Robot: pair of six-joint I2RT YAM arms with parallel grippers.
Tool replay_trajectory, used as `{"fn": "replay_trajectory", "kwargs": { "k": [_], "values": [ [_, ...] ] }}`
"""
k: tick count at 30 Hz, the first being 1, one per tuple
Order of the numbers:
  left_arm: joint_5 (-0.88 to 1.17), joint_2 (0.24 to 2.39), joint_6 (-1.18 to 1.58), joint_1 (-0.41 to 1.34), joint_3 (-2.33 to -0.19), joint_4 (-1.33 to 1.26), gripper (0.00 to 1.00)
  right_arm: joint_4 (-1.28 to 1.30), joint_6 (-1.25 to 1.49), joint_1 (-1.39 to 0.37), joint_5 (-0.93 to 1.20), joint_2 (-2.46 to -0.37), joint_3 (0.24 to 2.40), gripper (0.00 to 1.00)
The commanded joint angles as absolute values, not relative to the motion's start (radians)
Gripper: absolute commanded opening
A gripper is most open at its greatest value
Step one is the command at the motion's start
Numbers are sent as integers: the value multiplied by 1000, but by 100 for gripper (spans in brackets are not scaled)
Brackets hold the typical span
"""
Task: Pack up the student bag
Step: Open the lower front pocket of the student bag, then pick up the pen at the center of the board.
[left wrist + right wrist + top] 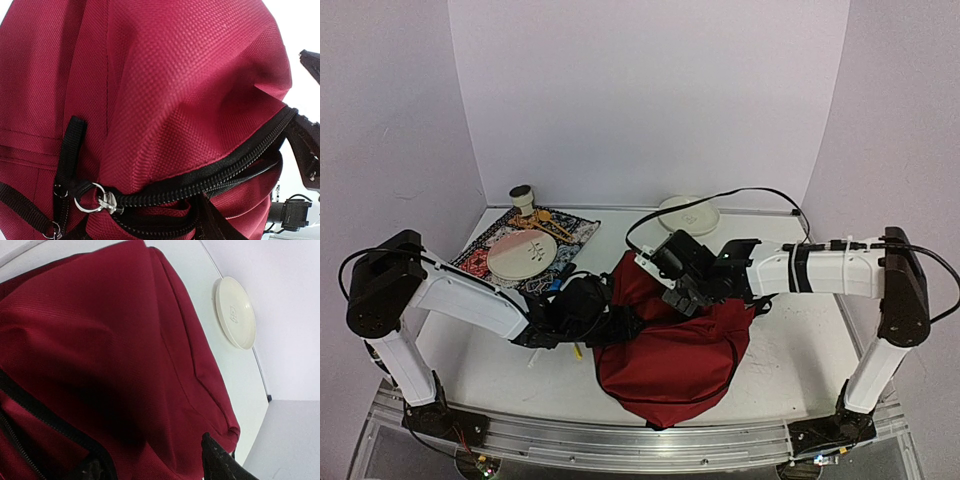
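student bag (680,362) beneath right hand (686,297), beside left hand (623,326)

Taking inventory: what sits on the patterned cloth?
A pale plate, a yellow utensil and a small cup at the far edge. The left arm covers the near corner of the cloth.

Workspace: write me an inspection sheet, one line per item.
Surface: white table.
Job's things: dark-red backpack lying at centre; its zip looks partly open.
Clutter: patterned cloth with a plate at rear left, cup behind; white disc at rear centre.
End effectors: left end effector at the backpack's left side, right end effector at its far edge; grip unclear on both.
Cables: black cable loops above the rear of the table from the right arm.
Surroundings: plain pale walls; nothing else seen.
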State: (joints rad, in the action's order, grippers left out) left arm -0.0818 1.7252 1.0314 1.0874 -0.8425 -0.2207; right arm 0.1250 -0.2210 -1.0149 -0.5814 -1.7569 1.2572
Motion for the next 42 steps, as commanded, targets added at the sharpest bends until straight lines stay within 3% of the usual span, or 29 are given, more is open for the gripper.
{"fn": "replay_trajectory", "kwargs": {
  "k": [1,8,14,19,26,30,36,42],
  "values": [
    [-55,1695,1002,1098,-827,-132,53,96,-242,-1012,-480,-1719,1246,52],
    [-55,1685,1002,1098,-828,-131,53,102,-266,-1011,-430,-1770,1242,42],
    [-65,1680,995,1096,-842,-126,53,114,-287,-1012,-468,-1734,1269,14],
    [-36,1711,946,1069,-918,-99,53,133,-313,-1012,-521,-1647,1294,0],
    [-13,1766,856,1016,-1107,-33,55,133,-304,-1013,-591,-1559,1304,0],
    [-32,1762,814,1011,-1183,19,63,133,-270,-1013,-605,-1563,1307,0],
    [-106,1643,812,1001,-1112,67,74,133,-229,-1013,-623,-1603,1313,0],
    [-196,1465,837,996,-997,173,78,133,-212,-1013,-618,-1643,1335,0]
  ]
}}
